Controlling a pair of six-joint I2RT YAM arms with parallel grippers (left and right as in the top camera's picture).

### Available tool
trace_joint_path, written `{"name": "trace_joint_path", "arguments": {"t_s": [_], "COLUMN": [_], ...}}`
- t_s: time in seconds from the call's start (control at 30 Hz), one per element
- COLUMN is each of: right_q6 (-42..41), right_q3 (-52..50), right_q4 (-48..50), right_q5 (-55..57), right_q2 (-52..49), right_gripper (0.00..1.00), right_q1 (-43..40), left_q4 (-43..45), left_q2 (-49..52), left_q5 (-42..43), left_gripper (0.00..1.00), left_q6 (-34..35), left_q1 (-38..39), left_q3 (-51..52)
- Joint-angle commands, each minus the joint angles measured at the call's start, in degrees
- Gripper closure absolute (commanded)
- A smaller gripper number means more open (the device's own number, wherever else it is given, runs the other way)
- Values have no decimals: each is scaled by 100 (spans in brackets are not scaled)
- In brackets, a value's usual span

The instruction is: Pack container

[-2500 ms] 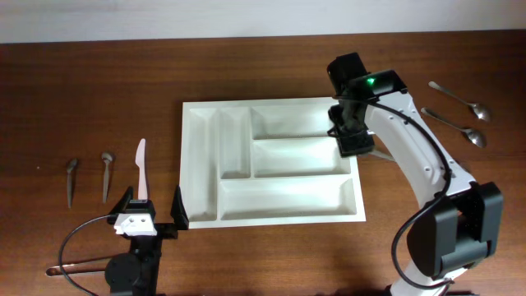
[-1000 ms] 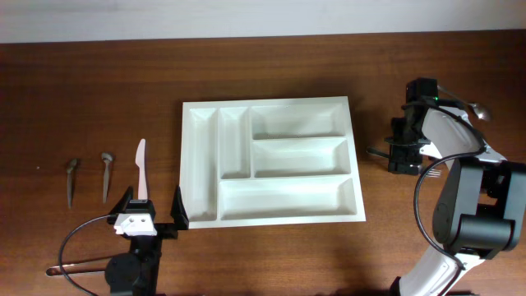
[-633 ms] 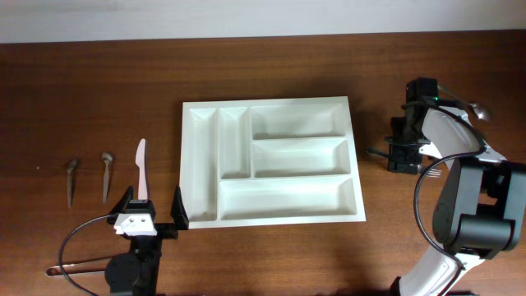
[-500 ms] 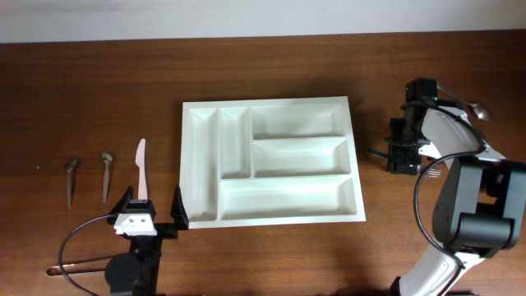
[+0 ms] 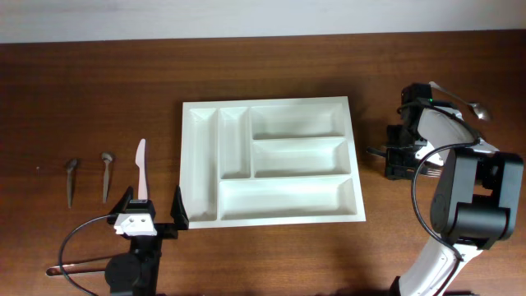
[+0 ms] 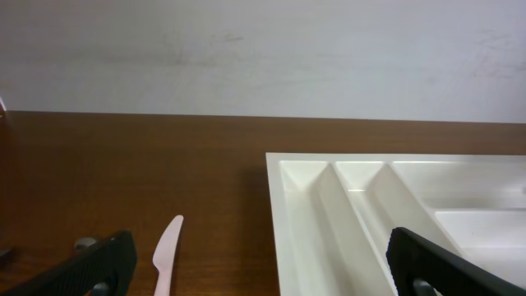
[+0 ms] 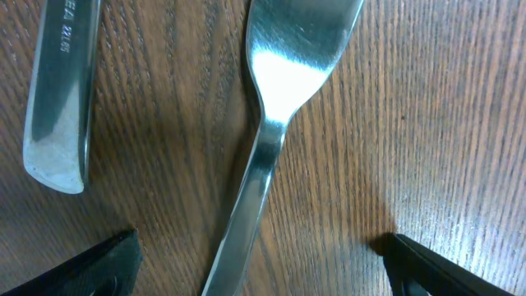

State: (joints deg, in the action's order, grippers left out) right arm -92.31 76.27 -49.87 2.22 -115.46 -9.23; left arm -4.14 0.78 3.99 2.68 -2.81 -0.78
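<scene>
Centrally on the wooden bench [image 5: 99, 82] lies the container [image 5: 267, 104], a white tray with its long side running left to right. It has 5 compartments: 2 narrow ones along its left end and 3 wide ones stacked to their right.

The left tool [image 5: 151, 205] sits at the near edge of the bench, just off the container's near left corner. Its 2 black fingers [image 6: 90, 267] are spread wide and it has hold of nothing. From its wrist camera, the container's left rim and both narrow compartments show ahead and to the right. A white plastic knife [image 5: 141, 168] lies on the wood ahead of this tool, pointing away from it and lying beside the container, not in it. Further left are a short spoon [image 5: 106, 175] and a second short spoon [image 5: 71, 181], side by side and well apart from the container.

The right tool [image 7: 271, 267] points down at the bench, right of the container and level with its middle wide compartment. It is spread wide and grips nothing. A steel fork [image 7: 263, 140] lies flat on the wood between its fingers, touching neither. A flat metal handle [image 7: 57, 99] lies just left of the fork. Beyond this arm, a long spoon [image 5: 460, 99] lies near the far right of the bench.
</scene>
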Motion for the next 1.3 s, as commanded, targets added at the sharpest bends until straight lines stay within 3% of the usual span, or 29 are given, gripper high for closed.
{"name": "trace_joint_path", "arguments": {"t_s": [0.0, 0.17, 0.43, 0.8, 0.97, 1.1, 1.27], "right_q6": [31, 37, 205, 205, 208, 227, 859], "right_q3": [-37, -37, -35, -37, -35, 4, 435], "right_q4": [-24, -26, -92, -225, -284, -284, -332], "right_q5": [-105, -560, -498, -68, 44, 37, 35], "right_q2": [-166, -299, -319, -319, -319, -319, -306], "right_gripper": [4, 6, 23, 78, 94, 96, 96], "right_q1": [-11, -240, -446, -435, -433, -435, -422], "left_q4": [-22, -22, -22, -22, -22, -22, -22], "left_q2": [-44, -44, -44, -44, -44, -44, -44], "left_q5": [-61, -61, -61, -61, -61, -61, -61], "left_gripper": [1, 1, 1, 1, 1, 1, 1], "left_q6": [35, 35, 35, 35, 35, 35, 35], "left_q1": [-35, -35, -35, -35, -35, -35, -35], "left_q3": [28, 28, 28, 28, 28, 28, 28]}}
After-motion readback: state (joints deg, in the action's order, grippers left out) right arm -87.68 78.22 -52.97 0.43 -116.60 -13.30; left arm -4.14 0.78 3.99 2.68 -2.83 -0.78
